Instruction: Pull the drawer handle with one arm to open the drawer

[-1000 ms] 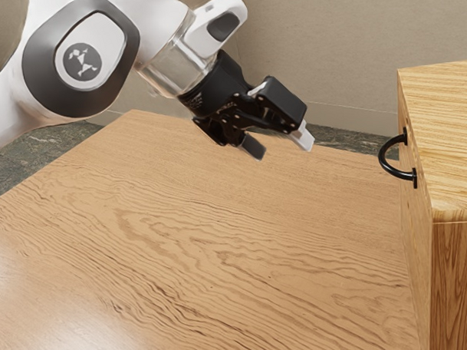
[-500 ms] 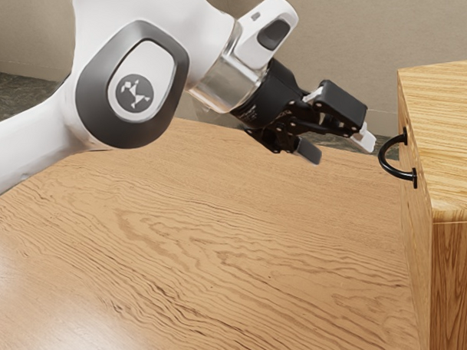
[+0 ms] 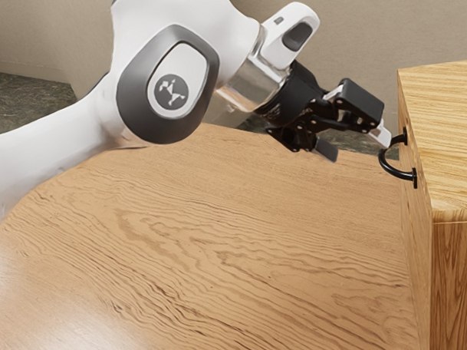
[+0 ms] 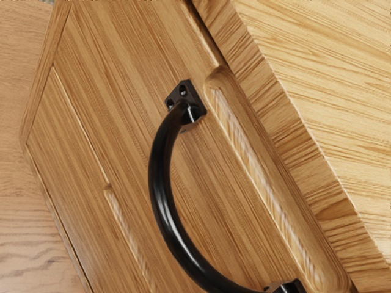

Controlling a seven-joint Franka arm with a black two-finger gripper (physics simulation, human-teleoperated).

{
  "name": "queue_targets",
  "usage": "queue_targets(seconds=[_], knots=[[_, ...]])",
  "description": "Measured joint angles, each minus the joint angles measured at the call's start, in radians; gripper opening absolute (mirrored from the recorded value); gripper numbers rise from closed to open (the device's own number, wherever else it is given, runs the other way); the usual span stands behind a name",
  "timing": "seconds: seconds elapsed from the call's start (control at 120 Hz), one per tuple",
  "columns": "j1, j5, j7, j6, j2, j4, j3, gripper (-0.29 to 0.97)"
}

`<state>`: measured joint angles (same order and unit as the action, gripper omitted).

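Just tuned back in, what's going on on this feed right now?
The Franka arm's gripper hovers right at the black drawer handle on the wooden cabinet, which stands on the table. Its jaws stand open, close to the handle's upper end, and nothing is gripped yet. The drawer front looks flush with the cabinet, so the pull has not started.

The cabinet point(image 3: 439, 122) stands at the table's point(image 3: 220, 244) edge on the exterior view's right. The handle point(image 3: 389, 166) sits on the drawer front point(image 4: 91, 159), on the cabinet's side facing the arm point(image 3: 161, 85). The gripper point(image 3: 357, 145) hangs above the table, just beside the handle, on the handle's left in the exterior view.
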<state>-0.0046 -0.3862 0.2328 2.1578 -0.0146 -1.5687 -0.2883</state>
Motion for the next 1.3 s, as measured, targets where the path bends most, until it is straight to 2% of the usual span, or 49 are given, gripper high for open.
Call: queue_targets(seconds=[1.025,1.3], knots=[[0.006,0.05,0.01,-0.014,-0.184,0.132,0.005,0.66],[0.005,0.064,0.013,-0.01,-0.206,0.128,0.006,0.66]])
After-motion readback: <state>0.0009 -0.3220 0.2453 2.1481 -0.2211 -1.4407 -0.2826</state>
